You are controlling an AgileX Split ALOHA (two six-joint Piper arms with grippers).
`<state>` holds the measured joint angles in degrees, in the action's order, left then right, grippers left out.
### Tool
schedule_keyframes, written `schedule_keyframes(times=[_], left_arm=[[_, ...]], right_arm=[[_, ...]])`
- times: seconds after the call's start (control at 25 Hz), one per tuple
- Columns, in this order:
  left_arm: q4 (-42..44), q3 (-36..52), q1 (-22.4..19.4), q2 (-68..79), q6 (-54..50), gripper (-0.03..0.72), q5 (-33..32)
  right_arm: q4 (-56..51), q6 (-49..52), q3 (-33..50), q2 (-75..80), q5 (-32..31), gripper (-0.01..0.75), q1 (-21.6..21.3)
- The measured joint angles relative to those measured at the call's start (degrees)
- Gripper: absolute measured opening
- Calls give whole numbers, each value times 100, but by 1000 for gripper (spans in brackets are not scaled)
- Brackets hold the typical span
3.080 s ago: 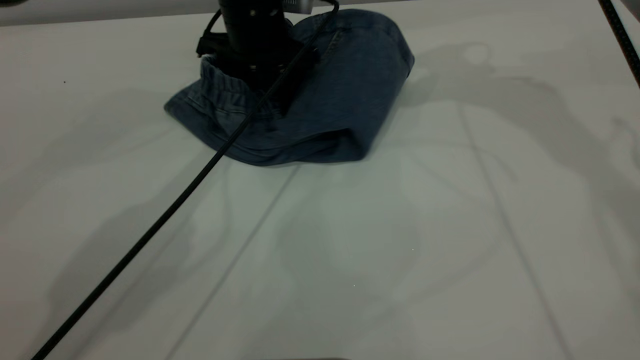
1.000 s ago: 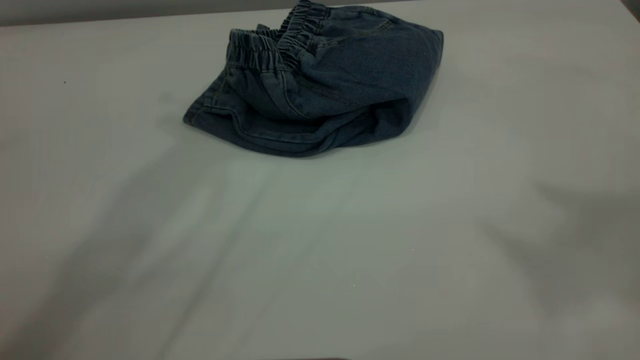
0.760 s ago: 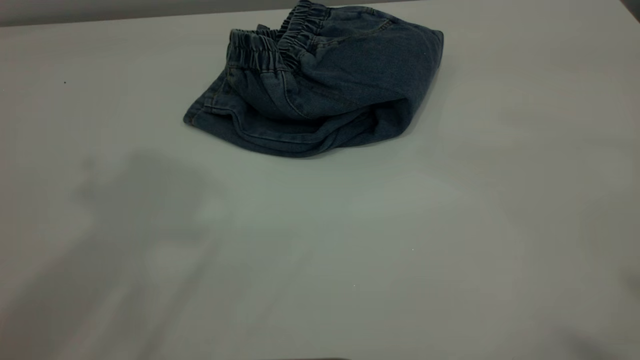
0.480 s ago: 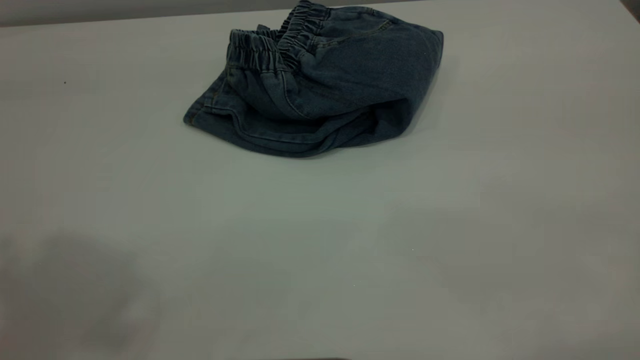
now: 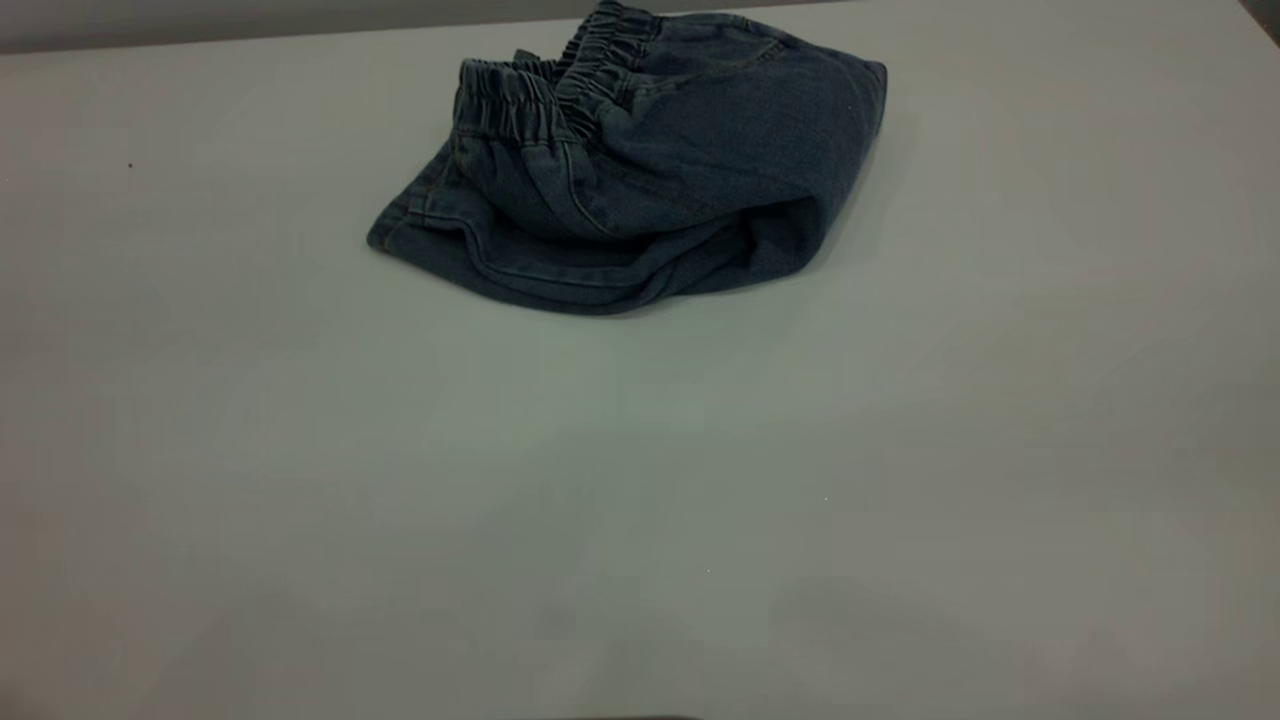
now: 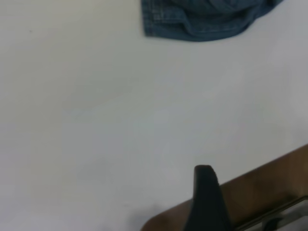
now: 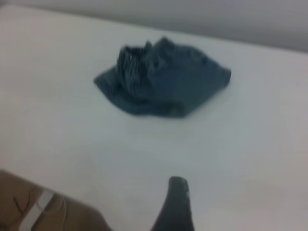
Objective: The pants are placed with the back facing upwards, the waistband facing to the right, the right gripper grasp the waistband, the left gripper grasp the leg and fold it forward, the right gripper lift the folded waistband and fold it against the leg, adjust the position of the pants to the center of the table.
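My gripper and its cable, which 3.1 s ago stood on the pants [image 5: 640,180] at the far side of the table [image 5: 640,480], have left the exterior view. The bundle sits slightly further right than then, its waistband [image 5: 520,100] uncovered and bunched upward. Both arms are pulled back to the near table edge (one finger [image 6: 207,197] of the left shows, one finger [image 7: 175,204] of the right). Arm shadows have cleared off the tabletop.

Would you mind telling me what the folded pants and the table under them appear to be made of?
The pants look like blue denim: a faintly mottled, matte weave with visible stitched seams, and a gathered elastic waistband with close ribbed puckers. The table looks like a smooth, pale, matte surface, perhaps laminate or painted board; the left wrist view shows a brown, wood-like edge, though that is uncertain.
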<state>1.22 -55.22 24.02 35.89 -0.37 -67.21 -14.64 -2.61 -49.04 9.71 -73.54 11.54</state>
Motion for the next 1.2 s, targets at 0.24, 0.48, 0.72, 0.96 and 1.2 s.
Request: schedule_keyframes(times=[0.24, 0.48, 0.72, 0.96, 1.2], left_arm=[[-8, 711, 0, -897, 209, 456, 0], [-8, 1430, 0, -1426, 283, 456, 0], [-8, 2031, 0, -1825, 430, 456, 0], [-122, 2507, 0, -1920, 477, 456, 33], [-264, 2702, 0, -1920, 494, 456, 274]], right_arm=[[256, -83, 1223, -592, 253, 563, 0], [610, -210, 2096, -634, 699, 563, 0], [648, -220, 2185, -634, 822, 563, 0], [653, -220, 2185, -634, 822, 563, 0], [653, -226, 2185, -634, 822, 563, 0]])
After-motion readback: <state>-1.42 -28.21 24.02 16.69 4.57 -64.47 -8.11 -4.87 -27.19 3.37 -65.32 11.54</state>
